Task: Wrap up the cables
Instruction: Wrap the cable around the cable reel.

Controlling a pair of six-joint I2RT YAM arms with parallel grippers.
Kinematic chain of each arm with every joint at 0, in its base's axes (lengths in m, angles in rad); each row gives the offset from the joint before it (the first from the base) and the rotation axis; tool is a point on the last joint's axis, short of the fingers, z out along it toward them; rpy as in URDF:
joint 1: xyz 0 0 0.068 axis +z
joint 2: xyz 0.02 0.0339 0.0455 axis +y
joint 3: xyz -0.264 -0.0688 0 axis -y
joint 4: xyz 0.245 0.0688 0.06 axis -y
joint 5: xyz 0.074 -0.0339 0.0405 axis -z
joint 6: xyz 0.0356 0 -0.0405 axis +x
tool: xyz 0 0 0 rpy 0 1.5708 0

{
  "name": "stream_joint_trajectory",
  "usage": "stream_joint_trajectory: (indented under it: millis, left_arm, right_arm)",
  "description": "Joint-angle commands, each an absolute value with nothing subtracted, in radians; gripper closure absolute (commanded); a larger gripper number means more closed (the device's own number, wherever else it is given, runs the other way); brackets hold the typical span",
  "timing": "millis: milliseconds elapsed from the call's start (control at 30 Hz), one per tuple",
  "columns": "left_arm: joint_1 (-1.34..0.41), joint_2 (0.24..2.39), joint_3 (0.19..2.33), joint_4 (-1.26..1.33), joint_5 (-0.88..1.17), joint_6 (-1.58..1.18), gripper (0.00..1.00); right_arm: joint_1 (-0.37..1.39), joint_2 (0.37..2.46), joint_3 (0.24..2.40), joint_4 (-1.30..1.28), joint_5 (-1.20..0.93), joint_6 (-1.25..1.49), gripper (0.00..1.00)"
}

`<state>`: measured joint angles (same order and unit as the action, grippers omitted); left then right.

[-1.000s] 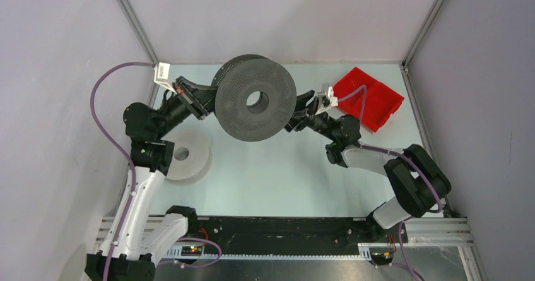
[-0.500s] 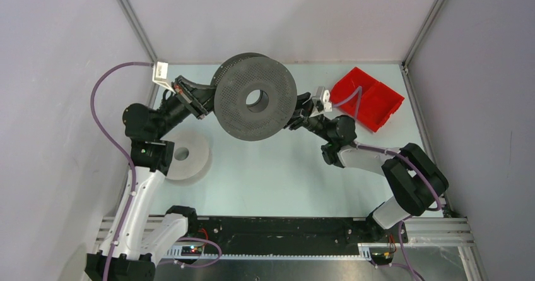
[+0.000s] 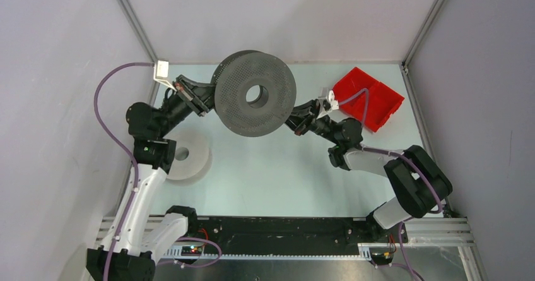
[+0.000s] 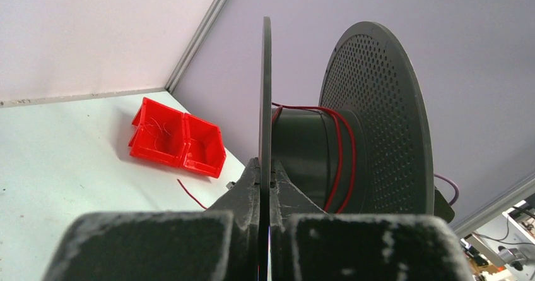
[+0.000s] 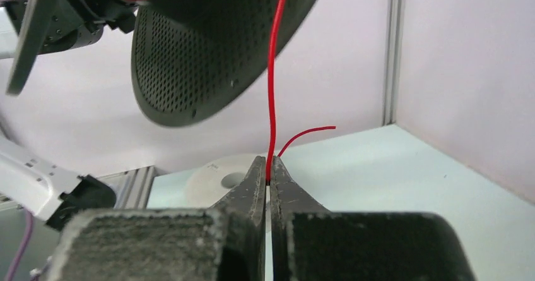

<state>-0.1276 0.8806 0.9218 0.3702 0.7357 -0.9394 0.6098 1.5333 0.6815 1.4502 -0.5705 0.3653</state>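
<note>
Left gripper clamps spool, right gripper pinches red cable: pull taut, lay turns evenly round hub.

Readable text, labels, brands, numbers, signs: none in any view.
- Dark grey spool: flange faces show rows of small holes only, no lettering.
- White spool: plain face.
- Red bin: no marking legible.
- Circuit board at the near rail: any print is too small to read.
</note>
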Motion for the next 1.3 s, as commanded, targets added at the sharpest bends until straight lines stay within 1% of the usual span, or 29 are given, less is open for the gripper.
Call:
stream_joint_trajectory:
  millis: [0, 267, 433, 533, 733, 900, 1000, 1133, 1267]
  left_arm:
    - [-0.119, 0.889, 0.973, 0.472, 0.689, -0.944, 1.00]
    - [-0.119, 0.931, 0.984, 0.493, 0.704, -0.888, 1.00]
    - [-0.119, 0.949, 0.986, 0.517, 0.703, -0.885, 1.00]
    - [-0.119, 0.965, 0.988, 0.530, 0.699, -0.887, 1.00]
    - [-0.118, 0.984, 0.980, 0.610, 0.686, -0.950, 1.00]
    - [-0.119, 1.003, 0.946, 0.763, 0.661, -1.134, 1.00]
    - [-0.118, 1.006, 0.917, 0.839, 0.604, -1.259, 1.00]
    - [-0.122, 1.012, 0.887, 0.870, 0.532, -1.368, 1.00]
    - [-0.130, 1.000, 0.845, 0.871, 0.459, -1.404, 1.00]
  right_arm:
    - [0.562, 1.463, 0.638, 1.503, -0.711, 0.537, 1.00]
    - [0.534, 1.443, 0.665, 1.492, -0.860, 0.707, 1.00]
    - [0.573, 1.445, 0.724, 1.508, -0.941, 0.805, 1.00]
    - [0.604, 1.446, 0.758, 1.509, -0.953, 0.839, 1.00]
    - [0.646, 1.463, 0.815, 1.511, -0.911, 0.876, 1.00]
    - [0.653, 1.478, 0.843, 1.512, -0.832, 0.884, 1.00]
    - [0.649, 1.492, 0.863, 1.512, -0.772, 0.880, 1.00]
    - [0.643, 1.508, 0.891, 1.512, -0.675, 0.875, 1.00]
    - [0.634, 1.530, 0.943, 1.513, -0.670, 0.898, 1.00]
